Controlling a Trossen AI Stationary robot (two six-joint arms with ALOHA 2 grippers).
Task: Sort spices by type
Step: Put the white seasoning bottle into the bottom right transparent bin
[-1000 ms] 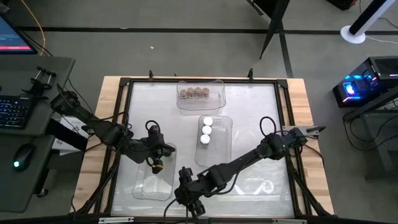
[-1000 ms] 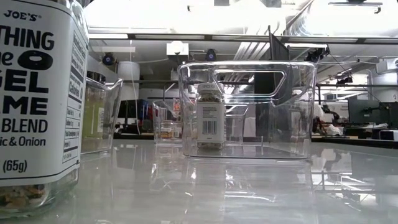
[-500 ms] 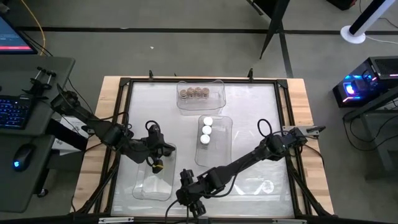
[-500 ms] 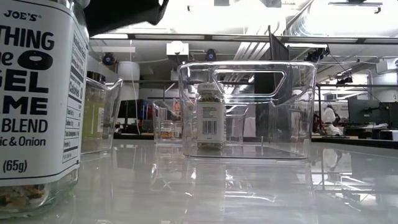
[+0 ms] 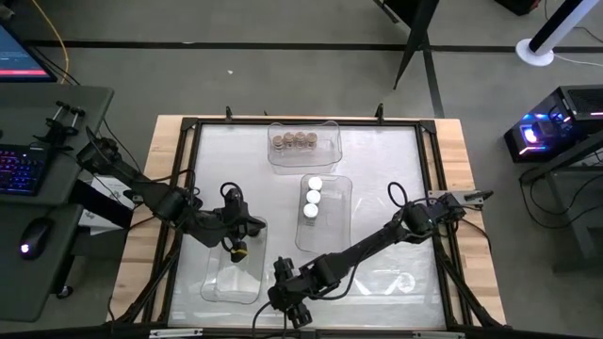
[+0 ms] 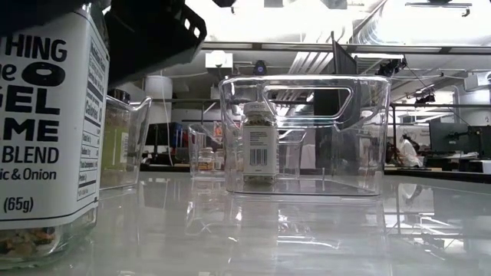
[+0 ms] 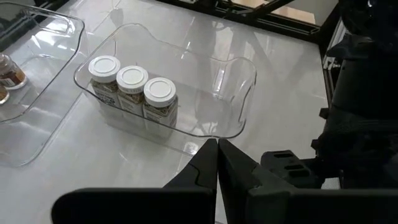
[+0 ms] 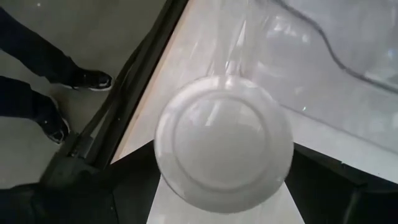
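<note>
Right gripper (image 5: 294, 303) at table's (image 5: 377, 151) near edge, fingers spread wide around white-lidded jar (image 8: 224, 142), left gripper (image 5: 237, 247) closed tight, empty, over near-left bin (image 5: 215, 282), three white-lidded jars (image 5: 312, 198) in centre bin, tan-lidded jars (image 5: 293, 140) in far bin

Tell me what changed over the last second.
The right claw came down over the white-lidded jar at the table's near edge, open around its lid, not yet gripping. The left claw stayed shut above the near-left bin; the binned jars did not move.
</note>
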